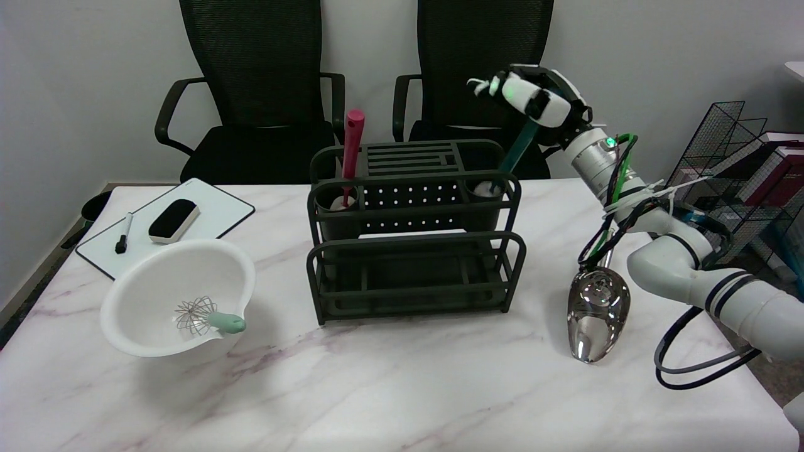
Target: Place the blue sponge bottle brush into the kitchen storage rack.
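Head view: the right hand (534, 100) is wrapped around the top of the blue bottle brush (519, 150), holding it tilted so its sponge end sits below and left of the hand, inside the storage rack (414, 251)'s right cup (488, 188).

brush (519, 149) sponge end still in sight in rack (414, 251) cup, handle top buried in fingers (534, 94)
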### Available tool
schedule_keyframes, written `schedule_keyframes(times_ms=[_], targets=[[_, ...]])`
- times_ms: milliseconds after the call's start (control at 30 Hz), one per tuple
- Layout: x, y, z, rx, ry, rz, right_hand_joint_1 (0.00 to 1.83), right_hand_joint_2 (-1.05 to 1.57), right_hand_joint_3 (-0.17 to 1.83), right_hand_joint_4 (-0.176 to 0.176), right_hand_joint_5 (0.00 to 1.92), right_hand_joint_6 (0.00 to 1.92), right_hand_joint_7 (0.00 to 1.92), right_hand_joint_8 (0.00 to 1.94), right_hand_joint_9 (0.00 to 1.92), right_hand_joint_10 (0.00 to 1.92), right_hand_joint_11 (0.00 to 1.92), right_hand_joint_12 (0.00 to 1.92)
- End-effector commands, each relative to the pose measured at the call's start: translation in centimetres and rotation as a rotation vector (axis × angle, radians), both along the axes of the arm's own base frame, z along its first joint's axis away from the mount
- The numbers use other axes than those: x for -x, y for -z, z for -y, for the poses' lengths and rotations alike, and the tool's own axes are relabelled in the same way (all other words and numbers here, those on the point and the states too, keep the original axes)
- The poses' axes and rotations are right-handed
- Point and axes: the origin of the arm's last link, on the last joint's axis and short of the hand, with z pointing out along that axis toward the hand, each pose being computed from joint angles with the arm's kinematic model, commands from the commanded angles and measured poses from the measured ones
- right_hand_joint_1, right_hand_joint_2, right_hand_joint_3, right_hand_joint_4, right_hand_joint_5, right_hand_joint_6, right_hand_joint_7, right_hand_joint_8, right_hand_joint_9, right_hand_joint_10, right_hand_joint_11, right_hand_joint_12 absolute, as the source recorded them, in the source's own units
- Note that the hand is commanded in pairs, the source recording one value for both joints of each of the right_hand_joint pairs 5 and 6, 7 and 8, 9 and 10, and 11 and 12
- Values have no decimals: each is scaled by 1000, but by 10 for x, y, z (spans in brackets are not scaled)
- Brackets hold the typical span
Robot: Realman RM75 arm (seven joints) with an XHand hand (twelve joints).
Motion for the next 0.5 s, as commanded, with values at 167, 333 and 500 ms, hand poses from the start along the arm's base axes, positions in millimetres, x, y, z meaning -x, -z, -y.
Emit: schedule_keyframes(times_ms=[167,333,500], targets=[[6,-7,-9,9,-52,17,1323,36,1225,0,534,534,911,911,652,652,496,496],[8,-29,-25,58,-114,12,1309,-36,1271,0,527,527,848,848,642,642,498,498],[14,-47,-48,92,-185,-1,1214,-558,1159,0,48,48,455,455,458,458,377,377]])
